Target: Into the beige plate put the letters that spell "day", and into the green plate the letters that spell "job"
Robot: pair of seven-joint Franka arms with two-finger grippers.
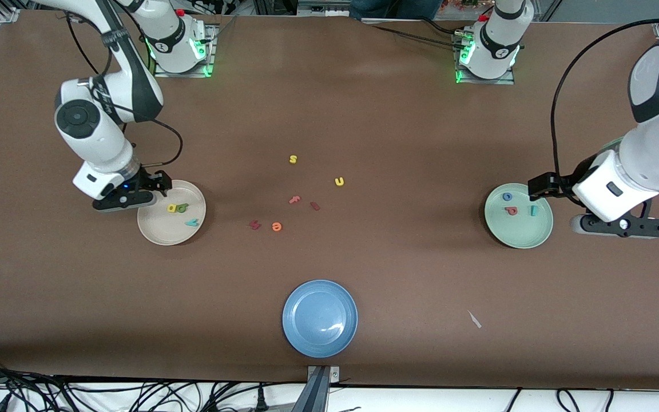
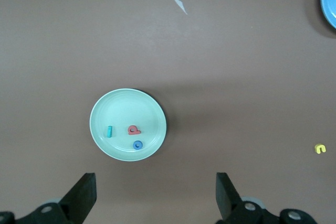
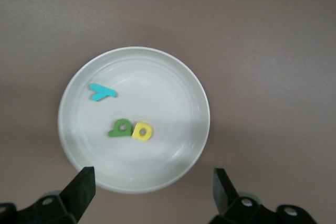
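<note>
Three plates, twelve letters, both hands empty.

The beige plate holds three letters: green, yellow, teal y. The green plate holds three: blue o, red b, teal j. Six letters lie loose on the bench. The right hand hangs wide open over the beige plate's rim; the left hand hangs wide open over the green plate's rim.

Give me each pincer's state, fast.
Left pincer: open, empty, up beside the green plate.
Right pincer: open, empty, over the beige plate's edge.
</note>
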